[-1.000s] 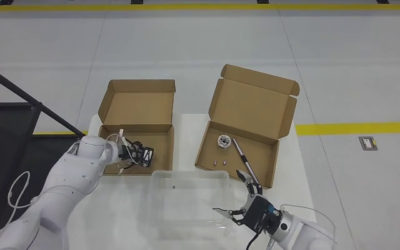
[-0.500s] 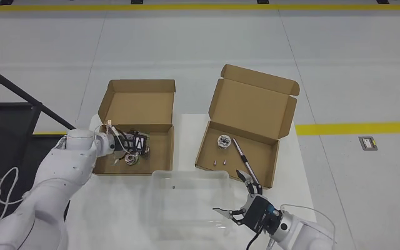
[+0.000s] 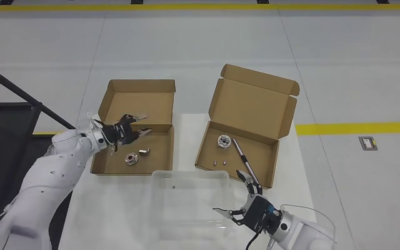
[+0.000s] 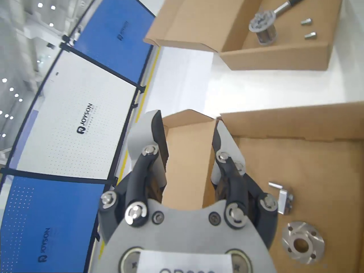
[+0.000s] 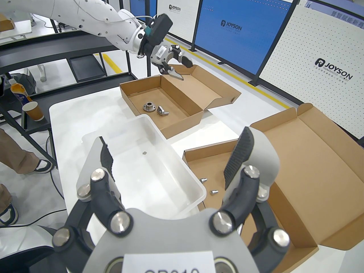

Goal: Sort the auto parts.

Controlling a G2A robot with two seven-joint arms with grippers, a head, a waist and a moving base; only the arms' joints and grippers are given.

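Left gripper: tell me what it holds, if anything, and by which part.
Nothing is held. The left gripper hangs with jaws open and empty over the cardboard box; the flange and bracket lie loose on its floor.

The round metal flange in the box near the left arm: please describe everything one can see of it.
The flange is a round disc of silver metal with a raised hub, a centre bore and small holes around it. It lies flat, hub up, on the floor of the open cardboard box. A small bracket lies beside it, apart. The open left gripper does not touch it.
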